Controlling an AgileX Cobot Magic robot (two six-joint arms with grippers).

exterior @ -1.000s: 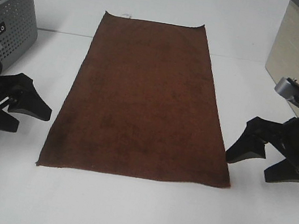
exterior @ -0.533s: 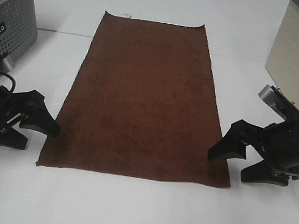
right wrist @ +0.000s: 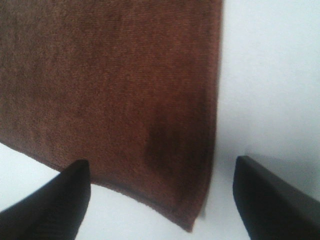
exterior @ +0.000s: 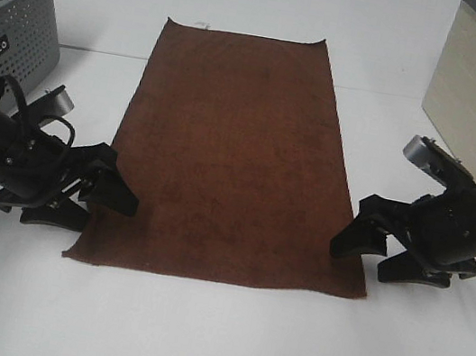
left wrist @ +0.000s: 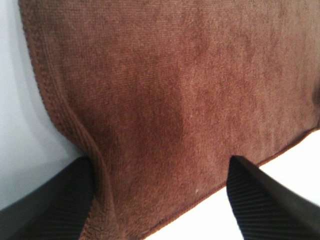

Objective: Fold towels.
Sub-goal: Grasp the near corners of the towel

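White table (exterior: 211,338) bears a flat brown towel (exterior: 230,140); left gripper (exterior: 109,211) and right gripper (exterior: 357,260) straddle its near corners, jaws apart, unclamped.

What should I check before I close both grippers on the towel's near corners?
1. Towel spread flat on the table: ok.
2. Left gripper open, near-left corner between its fingers: ok.
3. Right gripper open, near-right corner between its fingers: ok.
4. Left long edge smooth: not ok, a ridge of cloth is bunched against one finger.
5. Fingers low enough to pinch the cloth: cannot tell.
6. Basket apart from the towel: ok.
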